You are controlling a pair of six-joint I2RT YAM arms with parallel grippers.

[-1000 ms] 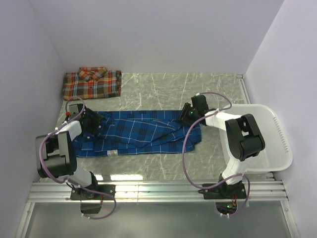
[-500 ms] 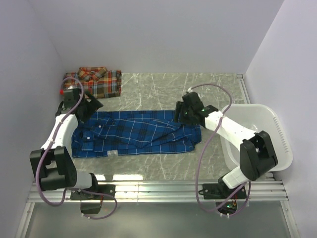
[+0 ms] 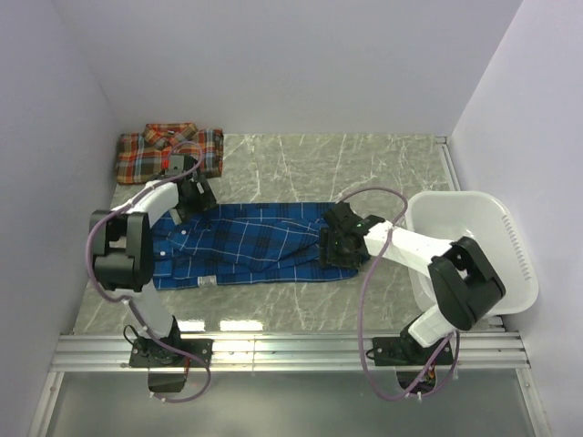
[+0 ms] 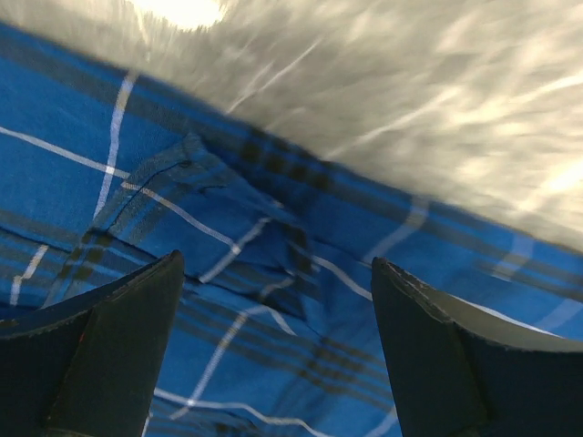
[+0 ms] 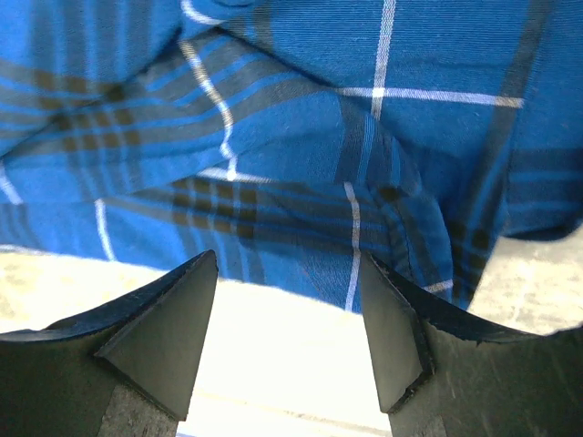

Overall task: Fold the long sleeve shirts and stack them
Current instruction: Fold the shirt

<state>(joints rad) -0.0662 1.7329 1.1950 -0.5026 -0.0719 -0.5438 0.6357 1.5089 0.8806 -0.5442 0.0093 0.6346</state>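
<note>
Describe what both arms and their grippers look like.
The left arm and right arm match: white links, black joint housings, a mauve cable looping alongside each. The left gripper and right gripper each carry two black, wedge-shaped fingers.

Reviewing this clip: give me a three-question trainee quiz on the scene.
1. True or false: the red-orange plaid cloth shirt lies folded at the far left.
2. The white plastic basket stands where, from the royal blue plaid cloth shirt? A: right of it. B: left of it. C: on top of it.
3. Fill in: the left gripper and right gripper, both over the blue shirt, have jaws ____.
Key: 1 true; 2 A; 3 open.
</note>
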